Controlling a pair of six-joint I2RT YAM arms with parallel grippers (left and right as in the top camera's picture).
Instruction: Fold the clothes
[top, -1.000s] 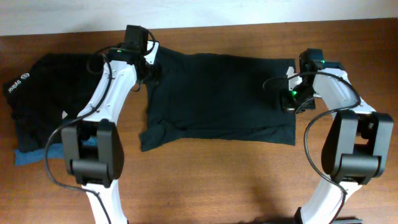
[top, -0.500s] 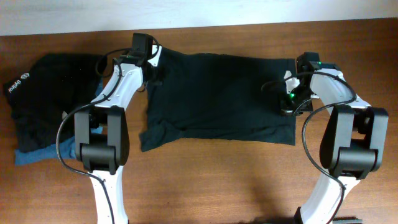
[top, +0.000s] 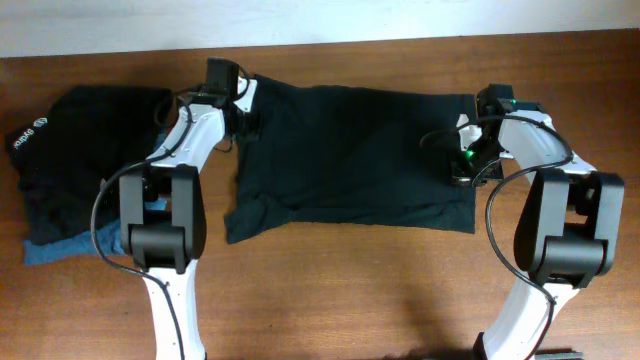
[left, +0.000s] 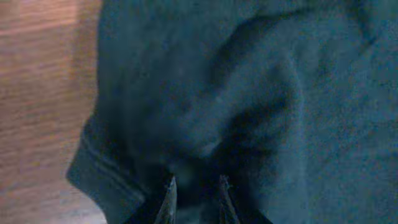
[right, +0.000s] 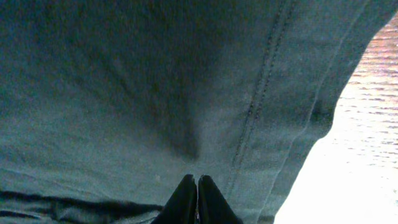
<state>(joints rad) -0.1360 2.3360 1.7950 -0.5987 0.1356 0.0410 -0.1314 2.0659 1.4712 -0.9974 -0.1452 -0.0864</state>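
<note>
On the table (top: 330, 300), the black T-shirt (top: 350, 150) lies spread between the arms. The right gripper (right: 197, 182) is shut on top of it. The left gripper (left: 196, 185) has its jaws narrowly apart around a fabric ridge, grip unconfirmed. If you lift now, that loose hold may drop the left corner. Since a second ago, both arms have shifted, the right one slightly.

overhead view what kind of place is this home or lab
Likely a robot lab bench, not a home: left arm and right arm at a wooden table, a dark T-shirt spread between them, a pile of clothes beside it.
</note>
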